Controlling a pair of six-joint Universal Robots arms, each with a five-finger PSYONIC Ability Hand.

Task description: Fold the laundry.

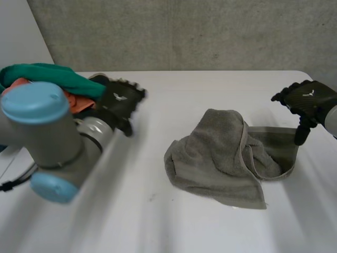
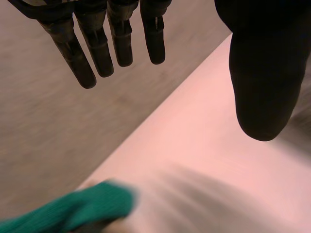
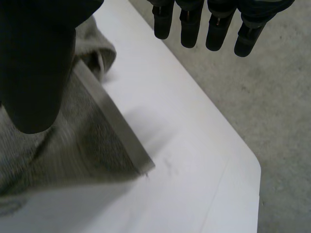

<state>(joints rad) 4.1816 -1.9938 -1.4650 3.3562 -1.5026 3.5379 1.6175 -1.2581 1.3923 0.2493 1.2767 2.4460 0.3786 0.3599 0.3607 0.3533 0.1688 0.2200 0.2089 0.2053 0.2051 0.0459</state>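
Observation:
A grey towel (image 1: 226, 158) lies crumpled on the white table (image 1: 158, 221), right of the middle, with a hemmed flap reaching out to the right. My right hand (image 1: 308, 103) hovers over that flap's far right corner, open, holding nothing. In the right wrist view its thumb (image 3: 34, 63) hangs above the towel (image 3: 73, 145), and its straight fingers (image 3: 189, 24) are past the towel's corner against the grey floor beyond the table. My left hand (image 1: 120, 100) is at the back left beside a laundry pile (image 1: 47, 79). Its fingers (image 2: 92, 43) are straight and spread from the thumb, with nothing between them.
The pile at the back left holds a green cloth (image 2: 73, 208) over an orange one (image 1: 76, 100). The table's right edge and rounded corner (image 3: 255, 167) lie close to my right hand, with grey floor (image 3: 282, 97) beyond. A grey wall (image 1: 184, 31) stands behind the table.

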